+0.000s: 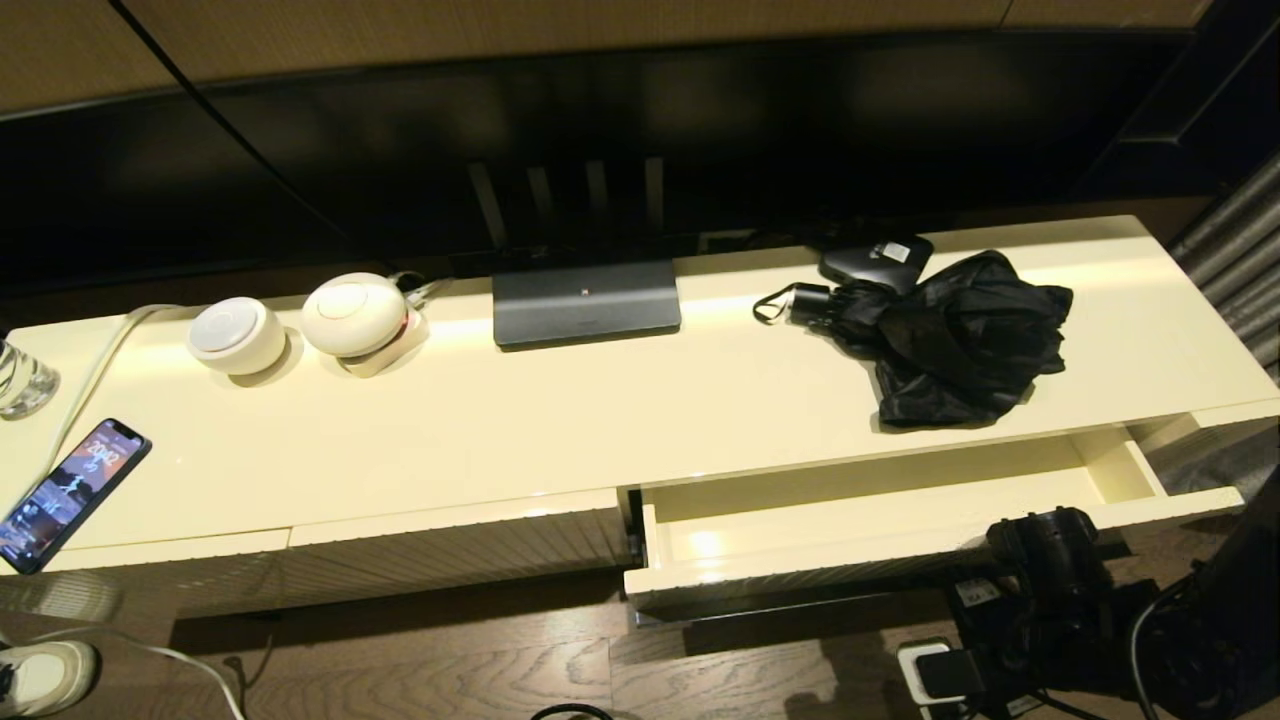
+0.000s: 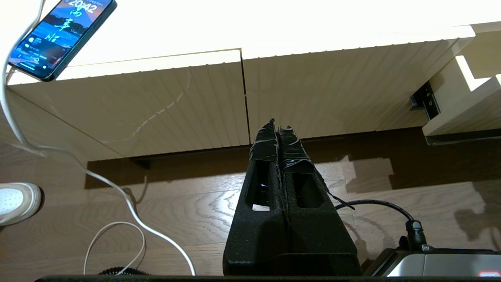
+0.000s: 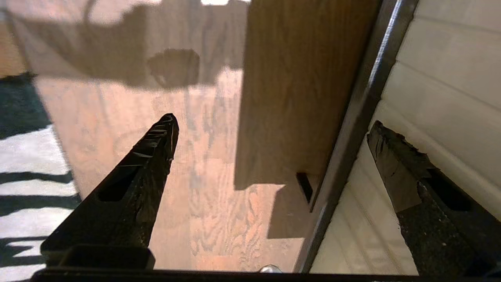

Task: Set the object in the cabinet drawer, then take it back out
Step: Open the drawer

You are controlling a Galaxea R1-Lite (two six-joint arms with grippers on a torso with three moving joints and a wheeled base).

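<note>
The black folding umbrella (image 1: 950,335) lies rumpled on the cream cabinet top at the right, its handle and wrist loop (image 1: 790,300) pointing left. Just below it the cabinet drawer (image 1: 860,505) stands pulled out and holds nothing. My right arm's wrist (image 1: 1045,555) is low in front of the drawer's right half. My right gripper (image 3: 274,133) is open. One finger (image 3: 156,149) hangs over the floor and the other (image 3: 395,164) is against the ribbed drawer front (image 3: 438,98), with the dark lower strip (image 3: 352,137) between them. My left gripper (image 2: 277,127) is shut on nothing, low before the closed ribbed panels (image 2: 164,102).
A small black box with a white label (image 1: 878,258) sits behind the umbrella. A black router (image 1: 586,303), two white round devices (image 1: 237,335) (image 1: 353,313), a phone (image 1: 70,490) and a glass (image 1: 20,380) are on the top. Cables lie on the floor.
</note>
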